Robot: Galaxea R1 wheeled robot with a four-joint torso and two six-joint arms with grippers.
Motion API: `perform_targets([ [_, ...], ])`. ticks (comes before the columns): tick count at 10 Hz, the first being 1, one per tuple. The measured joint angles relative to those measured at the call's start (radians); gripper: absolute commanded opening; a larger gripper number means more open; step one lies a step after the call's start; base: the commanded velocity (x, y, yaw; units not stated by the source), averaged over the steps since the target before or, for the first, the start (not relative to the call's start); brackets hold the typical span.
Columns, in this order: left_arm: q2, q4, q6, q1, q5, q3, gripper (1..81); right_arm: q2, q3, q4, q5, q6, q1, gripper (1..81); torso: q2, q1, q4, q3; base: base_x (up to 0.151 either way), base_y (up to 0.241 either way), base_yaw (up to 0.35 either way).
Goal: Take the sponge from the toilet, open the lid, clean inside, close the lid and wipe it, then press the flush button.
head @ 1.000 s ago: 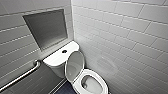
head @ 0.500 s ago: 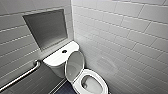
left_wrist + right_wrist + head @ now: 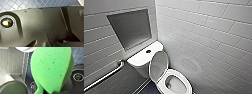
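In the head view, the toilet (image 3: pixel 176 82) sits at lower centre. The lid (image 3: pixel 158 64) is up and leans on the tank, with the flush button (image 3: pixel 148 51) just above it. A grab rail (image 3: pixel 106 75) crosses the lower left. An arm brushing the upright lid could tip it down onto the bowl mid-clean.

In the left wrist view, dark robot housing hangs over the blue floor tiles (image 3: pixel 37 3). How far the left gripper (image 3: pixel 50 43) is open cannot be told.

In the right wrist view, the sponge (image 3: pixel 52 68) looms at centre. The right gripper (image 3: pixel 52 92) appears clamped on its narrow end at the lower edge. Held by one end, the soft sponge may fold or slip into the bowl under pressure. It also hides much of this camera's sight, so contact would be hard to judge.
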Motion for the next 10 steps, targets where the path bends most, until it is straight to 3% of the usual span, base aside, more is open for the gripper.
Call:
perform_targets([
  [4,-0.203,-0.004,-0.031,0.014,-0.012,0.242,81.1,0.001,0.014,0.028,-0.126,0.000,0.173,1.0,-0.002,0.000,0.000,0.000,0.000,0.000,0.000],
  [8,-0.213,-0.019,-0.037,0.030,-0.009,0.268,81.1,0.002,-0.024,0.080,-0.215,0.002,0.302,1.0,-0.107,0.066,0.000,0.000,0.000,0.000,0.000],
  [10,-0.216,-0.021,-0.037,0.030,-0.011,0.284,81.1,0.034,-0.062,0.101,-0.289,0.018,0.425,1.0,-0.142,0.087,0.000,0.000,0.000,0.000,0.000],
])
